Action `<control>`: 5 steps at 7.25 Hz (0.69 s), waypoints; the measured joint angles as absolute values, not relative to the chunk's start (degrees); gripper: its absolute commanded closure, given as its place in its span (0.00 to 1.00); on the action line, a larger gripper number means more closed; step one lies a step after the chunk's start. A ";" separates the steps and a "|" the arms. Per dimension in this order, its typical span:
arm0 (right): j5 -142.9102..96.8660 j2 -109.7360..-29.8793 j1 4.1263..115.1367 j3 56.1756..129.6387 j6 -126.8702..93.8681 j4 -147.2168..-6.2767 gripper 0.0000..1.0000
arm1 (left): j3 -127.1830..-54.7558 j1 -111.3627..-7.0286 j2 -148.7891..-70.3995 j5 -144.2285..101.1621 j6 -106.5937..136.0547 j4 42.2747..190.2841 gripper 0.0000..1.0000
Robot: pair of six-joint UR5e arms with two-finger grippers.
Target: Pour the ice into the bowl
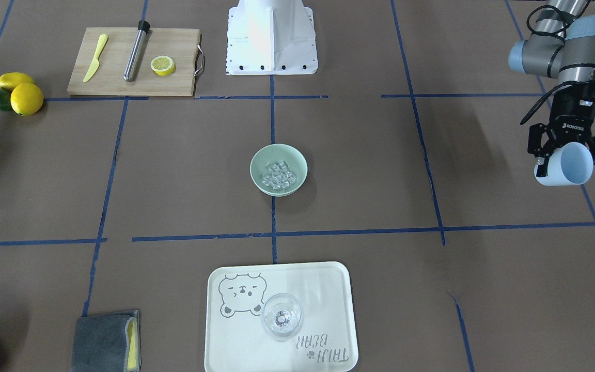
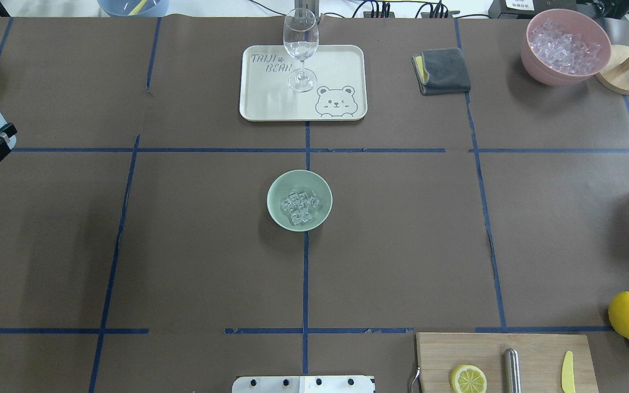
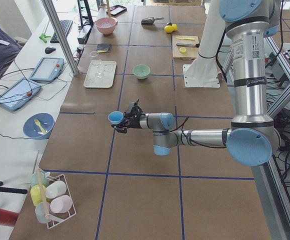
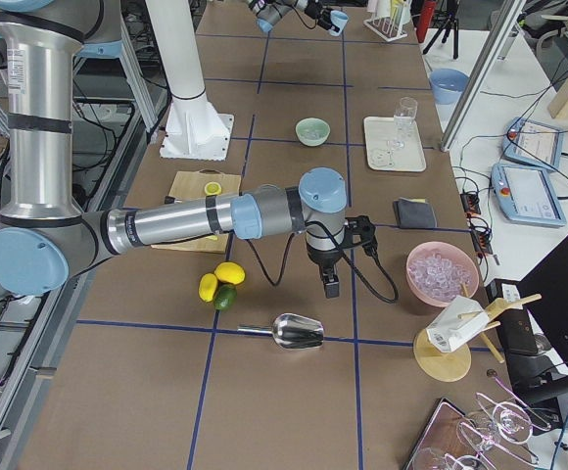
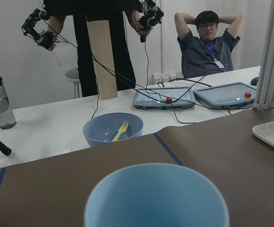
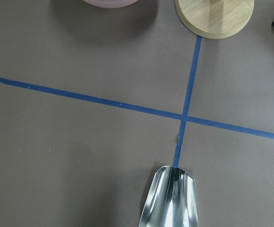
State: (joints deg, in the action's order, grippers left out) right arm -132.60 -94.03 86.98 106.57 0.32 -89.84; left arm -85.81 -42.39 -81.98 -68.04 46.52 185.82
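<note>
The pale mint-green bowl (image 1: pixel 293 155) stands at the table's middle, with a heap of clear ice cubes (image 1: pixel 278 174) inside it. It also shows in the overhead view (image 2: pixel 277 190), holding the ice (image 2: pixel 300 207). My left gripper (image 1: pixel 566 155) is far out at my left, away from the bowl. It is shut on a light blue cup (image 1: pixel 570 166) and holds it roughly upright above the table. The cup's rim fills the bottom of the left wrist view (image 5: pixel 156 198). My right gripper (image 4: pixel 330 284) hangs over the table near a metal scoop (image 6: pixel 172 201). Its fingers are wide open.
A cream tray (image 2: pixel 342 60) with a wine glass (image 2: pixel 300 46) stands beyond the bowl. A grey cloth (image 2: pixel 443 71), a pink bowl of ice (image 2: pixel 565 46) and a wooden stand (image 2: pixel 623 76) are at the far right. A cutting board (image 1: pixel 132 62) and lemons (image 1: pixel 21 93) lie near my base.
</note>
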 measured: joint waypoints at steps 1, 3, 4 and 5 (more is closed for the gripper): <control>-132.49 -94.04 86.96 106.55 0.28 -89.65 0.00 | -85.25 -37.76 -82.17 -61.47 49.10 185.87 0.97; -132.38 -94.04 86.96 106.50 0.24 -89.57 0.00 | -82.88 -31.43 -83.21 -51.07 51.04 186.10 0.93; -132.35 -94.04 86.95 106.47 0.21 -89.56 0.00 | -80.40 -28.91 -84.69 -47.15 52.04 186.16 0.86; -132.31 -94.04 86.95 106.45 0.20 -89.56 0.00 | -78.07 -26.41 -86.09 -44.23 52.98 186.11 0.83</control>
